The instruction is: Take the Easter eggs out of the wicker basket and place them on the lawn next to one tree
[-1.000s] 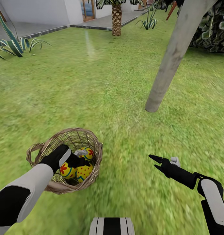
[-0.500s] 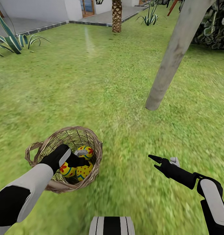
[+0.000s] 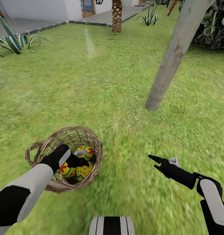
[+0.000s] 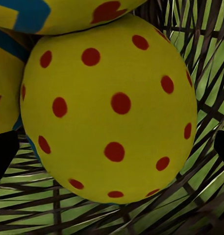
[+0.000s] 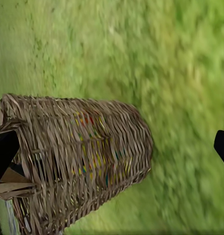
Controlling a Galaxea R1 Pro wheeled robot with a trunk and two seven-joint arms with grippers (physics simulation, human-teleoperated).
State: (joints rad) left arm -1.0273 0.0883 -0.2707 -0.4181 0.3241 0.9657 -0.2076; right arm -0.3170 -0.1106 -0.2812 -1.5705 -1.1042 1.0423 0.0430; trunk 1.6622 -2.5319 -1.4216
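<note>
The left claw (image 3: 80,156) reaches into the wicker basket (image 3: 92,143), its jaws wide around a dotted egg (image 4: 109,115), perhaps not touching, while the right claw (image 3: 154,162) hangs wide open over the lawn (image 3: 92,81).

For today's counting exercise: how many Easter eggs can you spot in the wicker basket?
3, all inside the wicker basket: one at the far side, one dotted egg nearest the right wall, one beside the left gripper at the left. More could hide beneath.

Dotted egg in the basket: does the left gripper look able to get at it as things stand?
Probably yes. The left gripper is already inside the basket, and the wrist view shows the dotted egg sitting between its open fingertips, nothing between them.
</note>
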